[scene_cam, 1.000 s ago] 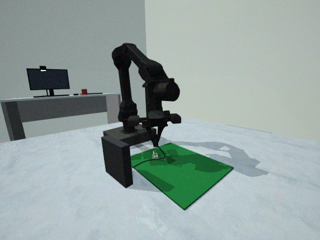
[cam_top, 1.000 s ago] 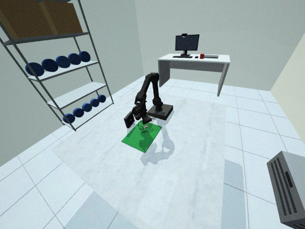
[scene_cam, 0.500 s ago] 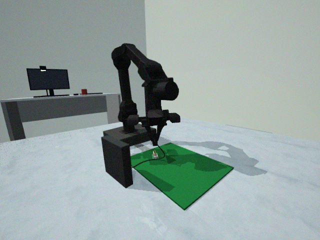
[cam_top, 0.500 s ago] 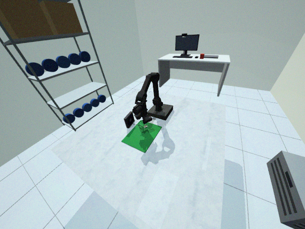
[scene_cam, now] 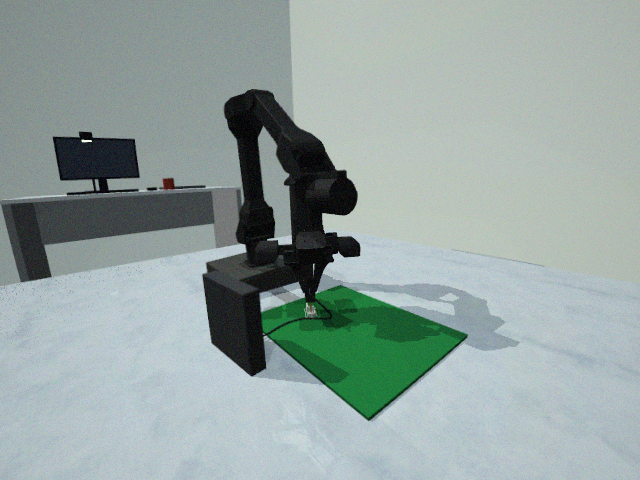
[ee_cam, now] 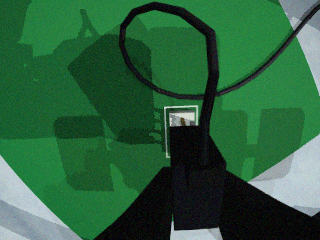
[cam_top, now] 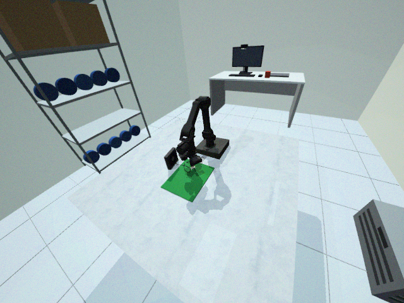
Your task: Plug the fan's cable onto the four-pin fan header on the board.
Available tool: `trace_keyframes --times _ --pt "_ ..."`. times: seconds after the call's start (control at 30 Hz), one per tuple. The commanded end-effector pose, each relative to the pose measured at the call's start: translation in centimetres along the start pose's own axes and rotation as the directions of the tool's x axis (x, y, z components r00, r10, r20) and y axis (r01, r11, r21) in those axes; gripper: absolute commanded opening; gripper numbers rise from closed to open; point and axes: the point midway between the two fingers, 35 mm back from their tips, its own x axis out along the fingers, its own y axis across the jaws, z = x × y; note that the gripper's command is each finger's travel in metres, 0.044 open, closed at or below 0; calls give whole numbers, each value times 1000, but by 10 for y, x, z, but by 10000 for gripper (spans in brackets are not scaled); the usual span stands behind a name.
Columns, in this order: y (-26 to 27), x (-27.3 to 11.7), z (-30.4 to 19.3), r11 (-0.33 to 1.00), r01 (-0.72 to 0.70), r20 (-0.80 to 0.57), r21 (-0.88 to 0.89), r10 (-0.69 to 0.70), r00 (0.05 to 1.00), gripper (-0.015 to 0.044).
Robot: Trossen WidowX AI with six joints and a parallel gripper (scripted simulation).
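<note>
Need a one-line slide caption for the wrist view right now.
Gripper shut on the black plug, held just over the white four-pin header on the green board, cable looping ahead.

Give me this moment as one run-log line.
phase: insertion | gripper: shut on plug | plug: directly above four-pin header on green board | seated: cannot tell | cable: looped on board

Top high, far; exterior low, near; both show board [cam_top: 187, 182]

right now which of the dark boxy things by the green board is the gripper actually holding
The small black plug on the cable, held in the gripper over the white header; the big black fan block stands untouched beside the board.
</note>
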Motion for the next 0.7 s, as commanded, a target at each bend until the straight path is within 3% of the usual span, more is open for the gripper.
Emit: trace_keyframes --times 0.0,0.67 --pt "0 1 0 1000 2 0 0 -2 1000 0" --pt "1 2 2 1000 2 0 -7 -2 1000 0"
